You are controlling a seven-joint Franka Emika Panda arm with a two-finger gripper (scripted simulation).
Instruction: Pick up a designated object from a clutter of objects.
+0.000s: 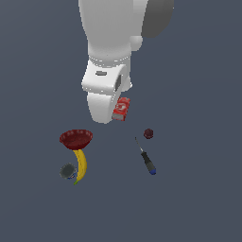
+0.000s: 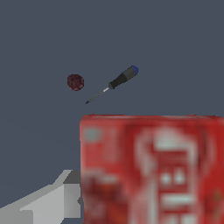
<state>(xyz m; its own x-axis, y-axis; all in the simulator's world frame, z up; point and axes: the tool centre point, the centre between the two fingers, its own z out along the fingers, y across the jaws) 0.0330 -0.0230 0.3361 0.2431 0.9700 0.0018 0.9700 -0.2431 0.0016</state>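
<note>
The arm [image 1: 118,56] fills the upper centre of the exterior view. Its gripper [image 1: 118,113] is mostly hidden behind the wrist, so the finger opening I cannot tell. The box [image 1: 122,108] sits at the arm's tip, at about 4 o'clock from the wrist body, and seems lifted off the floor; I judge it is held. In the wrist view the box [image 2: 153,170] fills the near field, touching one grey finger [image 2: 65,192] at its side. Its print is blurred, no writing readable. Bowl [image 1: 75,138], banana [image 1: 81,165] and cup lie close together; screwdriver [image 1: 145,158] and lump [image 1: 148,133] lie apart from them.
</note>
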